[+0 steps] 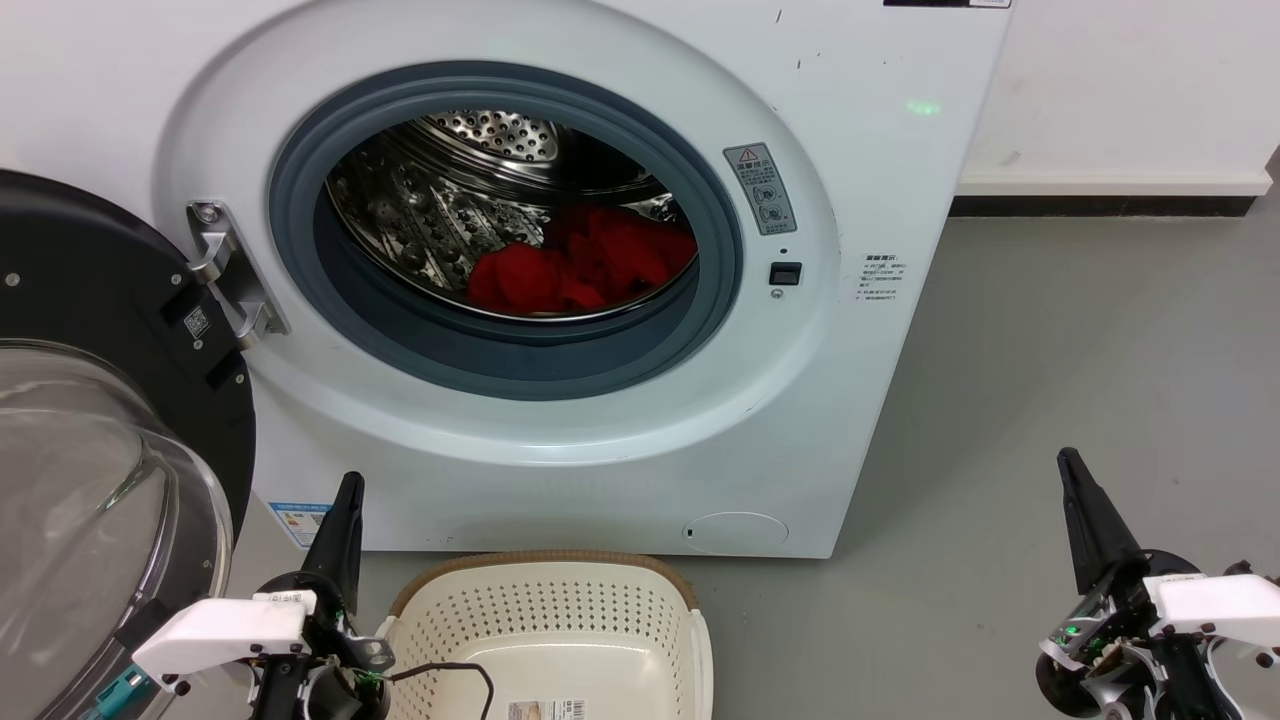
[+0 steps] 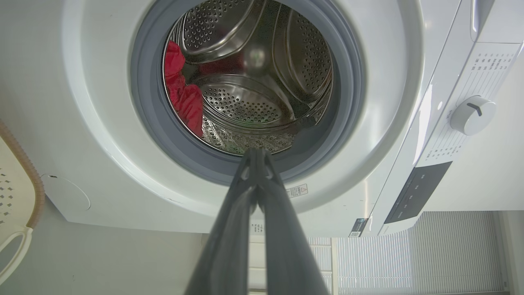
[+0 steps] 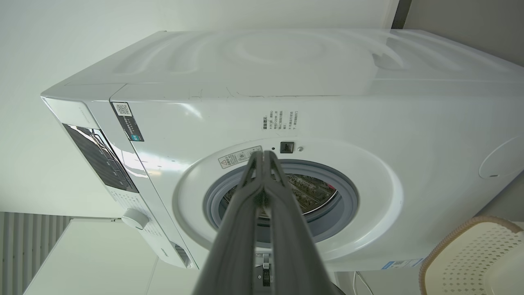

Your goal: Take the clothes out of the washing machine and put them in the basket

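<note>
Where the clothes (image 1: 580,265) lie: low in the drum of the washing machine (image 1: 600,470), toward its right side, with the door (image 1: 100,300) open.
Handling: we judge them light, soft and limp, likely to trail; we would pinch a raised fold near the front of the heap.
Look: bright red, crumpled.
Left gripper (image 1: 345,510): fingers pressed together, empty, beside the basket (image 1: 545,565).
Right gripper (image 1: 1085,500): likewise closed on nothing, well apart over the floor.

laundry area | washing machine (image 1: 600,480), basket (image 1: 545,612), grey floor (image 1: 1050,400), white wall (image 1: 1120,80)
</note>
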Motion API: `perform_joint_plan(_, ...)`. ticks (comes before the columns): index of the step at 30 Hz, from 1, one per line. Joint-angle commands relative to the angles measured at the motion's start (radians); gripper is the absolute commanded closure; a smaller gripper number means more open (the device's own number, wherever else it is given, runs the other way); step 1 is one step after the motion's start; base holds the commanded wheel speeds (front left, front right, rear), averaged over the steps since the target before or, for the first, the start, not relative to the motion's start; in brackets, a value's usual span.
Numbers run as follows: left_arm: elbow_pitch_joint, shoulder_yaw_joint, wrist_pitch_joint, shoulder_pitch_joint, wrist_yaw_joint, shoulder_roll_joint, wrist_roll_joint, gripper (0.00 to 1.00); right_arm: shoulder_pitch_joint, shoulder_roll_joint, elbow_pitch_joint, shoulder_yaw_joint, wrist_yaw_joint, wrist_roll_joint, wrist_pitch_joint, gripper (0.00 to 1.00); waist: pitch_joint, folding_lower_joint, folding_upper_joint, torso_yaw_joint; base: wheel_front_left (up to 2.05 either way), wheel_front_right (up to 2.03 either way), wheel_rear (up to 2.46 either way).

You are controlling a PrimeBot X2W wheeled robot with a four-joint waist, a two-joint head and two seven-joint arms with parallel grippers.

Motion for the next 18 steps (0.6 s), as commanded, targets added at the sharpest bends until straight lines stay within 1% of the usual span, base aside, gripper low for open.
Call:
perform_joint_plan(1, 0.000, 0.002, 0.002, -0.006, -0.002, 0.000, -0.002, 1.00, -0.013, 0.003, 0.001, 0.000, 0.000, -0.004, 0.000, 1.00, 0.000, 0.0000, 0.0000, 0.000, 0.00, 0.00, 0.00)
perform_joint_plan(18, 0.000, 0.002, 0.002, -0.006, -0.002, 0.000, -0.002, 1.00, -0.013, 0.003, 0.001, 0.000, 0.000, -0.004, 0.000, 1.00, 0.000, 0.0000, 0.0000, 0.000, 0.00, 0.00, 0.00)
